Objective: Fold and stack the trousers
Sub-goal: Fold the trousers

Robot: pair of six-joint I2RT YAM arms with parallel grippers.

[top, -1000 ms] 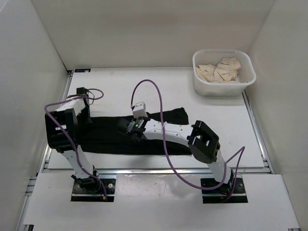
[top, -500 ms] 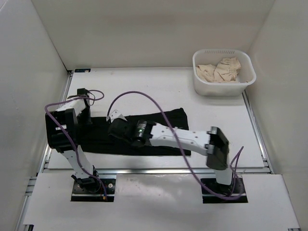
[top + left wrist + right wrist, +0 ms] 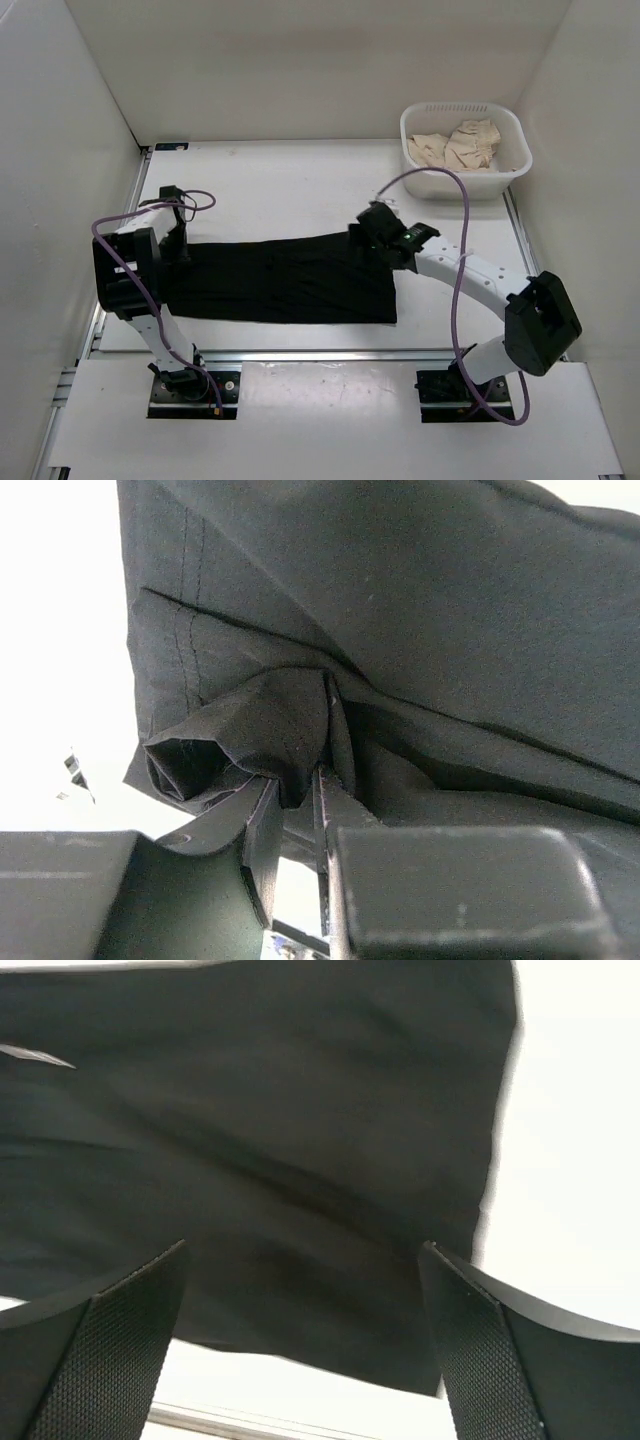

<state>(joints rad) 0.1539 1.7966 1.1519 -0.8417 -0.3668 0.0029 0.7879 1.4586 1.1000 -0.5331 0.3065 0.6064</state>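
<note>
The trousers (image 3: 290, 280) lie flat across the middle of the tabletop (image 3: 300, 190), with the long side going from left to right. The left tool (image 3: 295, 790) is clenched on a bunched fold at their left end. The right tool (image 3: 372, 232) is over their far right corner, jaws wide apart and holding nothing. A basket (image 3: 450, 185) with beige cloth (image 3: 455, 145) stands in the far right corner, apart from the trousers.

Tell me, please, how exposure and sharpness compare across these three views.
Top external: evenly lit and sharp, though the trousers read flat black. Left wrist: table blown out white, seams crisp, left gripper softer up close. Right wrist: trousers blurred, gripper fingers sharp, table overexposed beside the trousers.
</note>
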